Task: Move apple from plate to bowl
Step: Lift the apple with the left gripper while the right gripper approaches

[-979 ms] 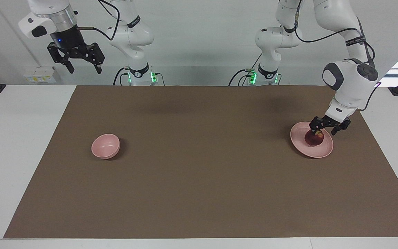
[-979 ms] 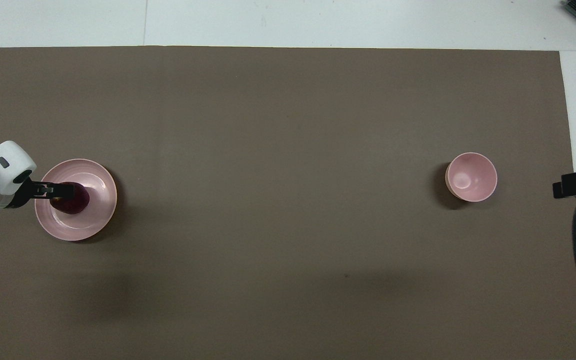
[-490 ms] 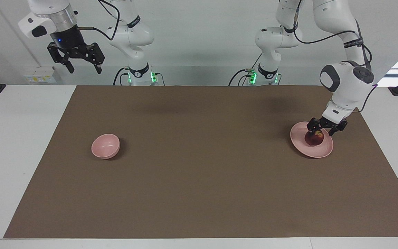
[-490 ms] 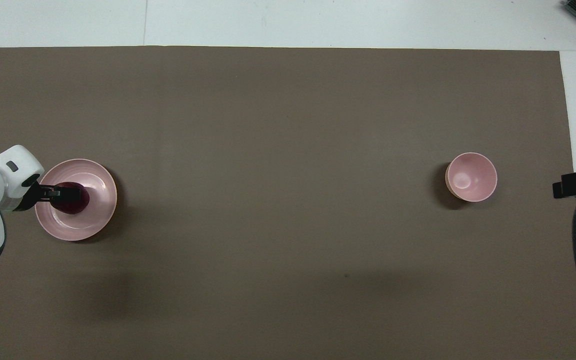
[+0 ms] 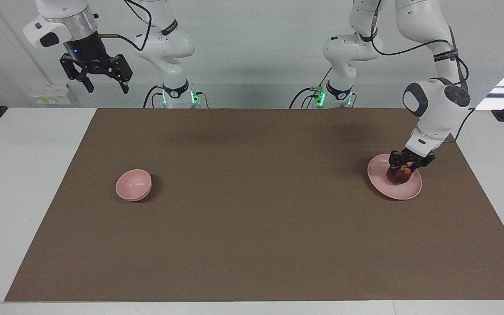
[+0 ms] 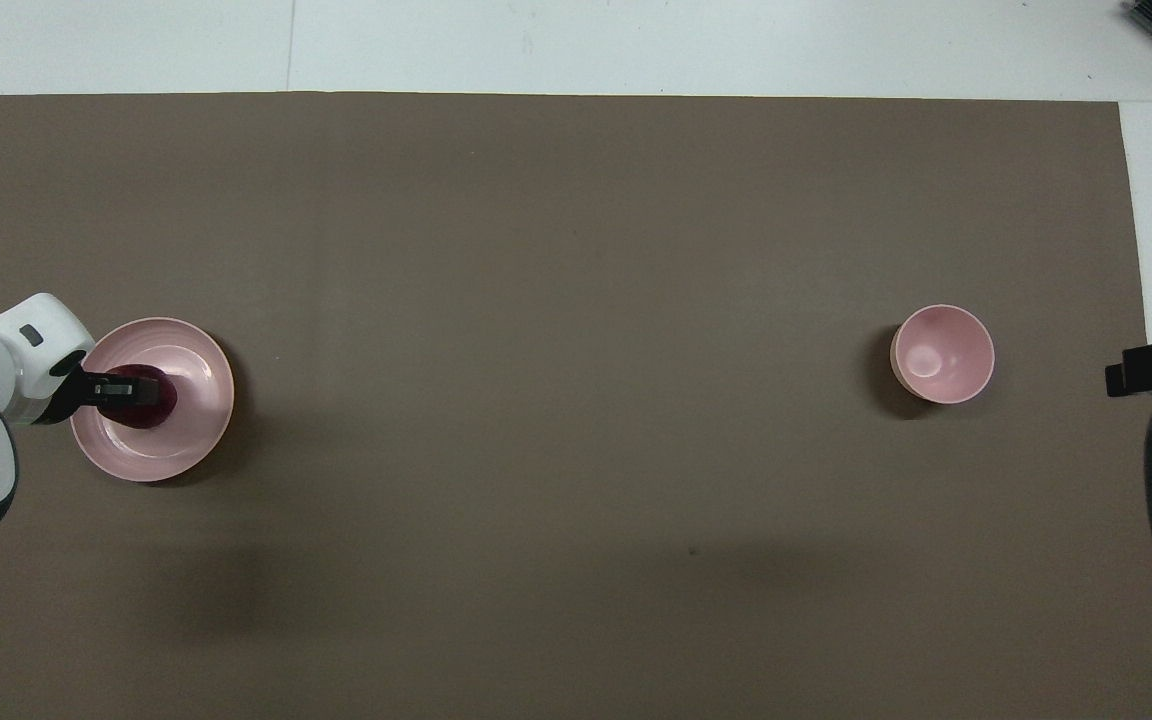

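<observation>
On plate [image 5: 409, 189], left fingers [image 5: 393, 165] clamp apple [image 5: 398, 176] (overhead hides grip).

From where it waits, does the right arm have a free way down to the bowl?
Probably yes. The right gripper hangs open, high at its own end; the bowl stands alone on the mat there, nothing between them.

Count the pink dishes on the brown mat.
2. The plate lies toward the left arm's end with the apple on it; the bowl sits toward the right arm's end. None appears hidden.
</observation>
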`<state>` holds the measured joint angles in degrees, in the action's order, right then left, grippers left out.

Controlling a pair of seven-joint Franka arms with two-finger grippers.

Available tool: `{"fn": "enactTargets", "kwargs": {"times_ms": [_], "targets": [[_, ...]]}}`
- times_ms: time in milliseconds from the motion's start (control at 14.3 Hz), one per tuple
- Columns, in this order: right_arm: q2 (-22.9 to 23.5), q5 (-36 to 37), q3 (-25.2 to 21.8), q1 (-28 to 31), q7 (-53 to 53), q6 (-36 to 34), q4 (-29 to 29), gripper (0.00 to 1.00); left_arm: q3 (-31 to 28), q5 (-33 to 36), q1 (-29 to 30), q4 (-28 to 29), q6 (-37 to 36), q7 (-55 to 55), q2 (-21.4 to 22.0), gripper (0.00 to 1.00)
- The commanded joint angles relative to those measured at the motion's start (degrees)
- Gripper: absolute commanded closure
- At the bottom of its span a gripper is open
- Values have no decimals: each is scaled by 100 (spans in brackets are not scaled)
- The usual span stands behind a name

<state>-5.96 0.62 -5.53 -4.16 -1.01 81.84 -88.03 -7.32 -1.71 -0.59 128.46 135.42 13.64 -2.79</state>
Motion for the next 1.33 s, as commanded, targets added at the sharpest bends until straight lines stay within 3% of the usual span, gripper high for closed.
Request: {"fn": "enactTargets", "kwargs": {"times_ms": [0,420,769,1259], "targets": [[16,26,26,38,-92,-54,31,0,-32,-93,-152,56,38,112,68,100],[7,9,26,38,-66,-72,31,0,248,-180,-249,-233,-708,-28,524,100],[-71,0,52,-32,22,-98,-82,0,775,-1873,-249,-612,-1517,-90,683,100],[-19,-1255,-10,109,-837,33,-504,0,1663,-4044,-240,-700,-1536,-389,683,100]]}}
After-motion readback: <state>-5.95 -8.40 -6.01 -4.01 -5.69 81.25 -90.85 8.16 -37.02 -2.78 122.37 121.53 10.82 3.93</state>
